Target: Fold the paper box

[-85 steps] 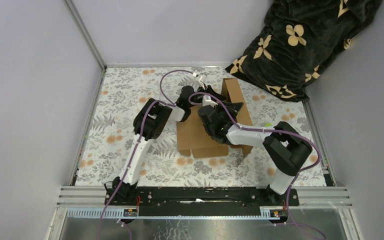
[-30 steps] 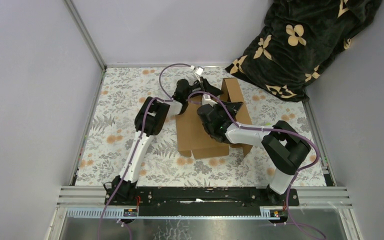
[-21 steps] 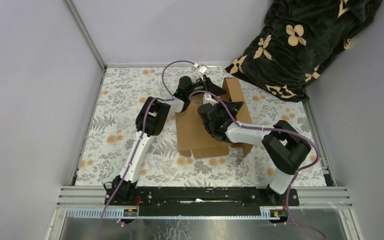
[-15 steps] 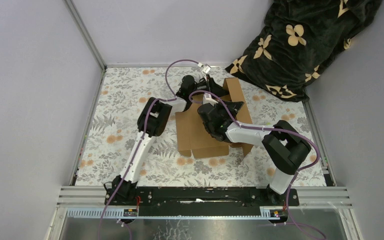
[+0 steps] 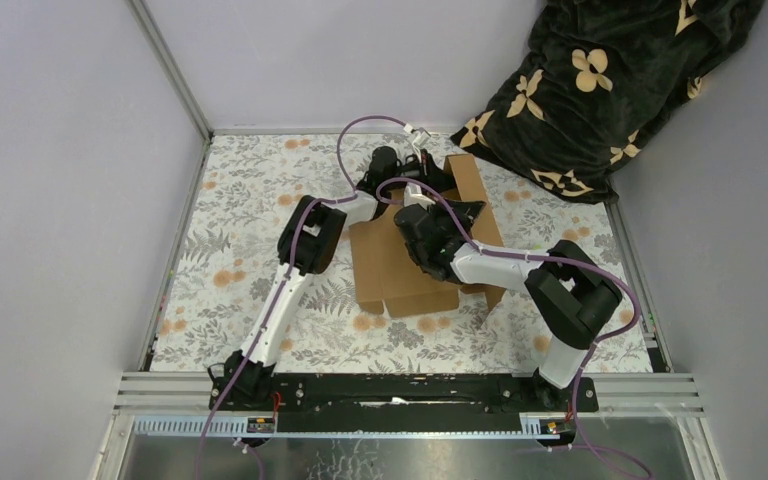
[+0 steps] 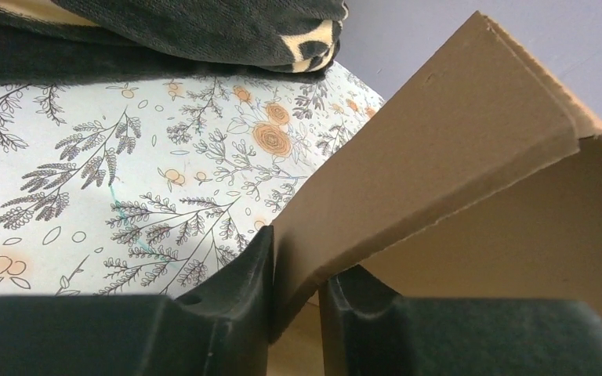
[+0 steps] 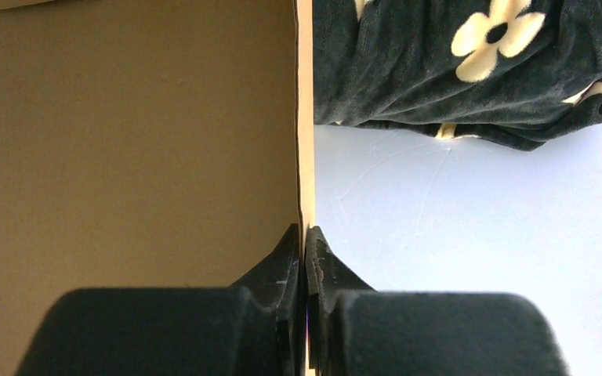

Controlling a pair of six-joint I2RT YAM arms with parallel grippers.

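The paper box (image 5: 400,275) is a brown cardboard sheet lying partly folded in the middle of the floral table, with one panel (image 5: 470,180) standing up along the right side. My left gripper (image 5: 418,172) reaches to that panel. In the left wrist view it (image 6: 296,262) is closing on a bent cardboard flap (image 6: 439,157) that fills the gap between its fingers. My right gripper (image 5: 418,218) is over the box. In the right wrist view it (image 7: 304,235) is shut on the thin edge of an upright cardboard wall (image 7: 149,141).
A black blanket with cream flowers (image 5: 610,80) is heaped at the back right, just behind the box; it also shows in the left wrist view (image 6: 165,31) and the right wrist view (image 7: 470,70). Grey walls enclose the table. A metal rail (image 5: 410,385) runs along the near edge.
My left gripper has moved slightly right and toward the back, beside the raised panel. The right gripper and the box have barely moved.
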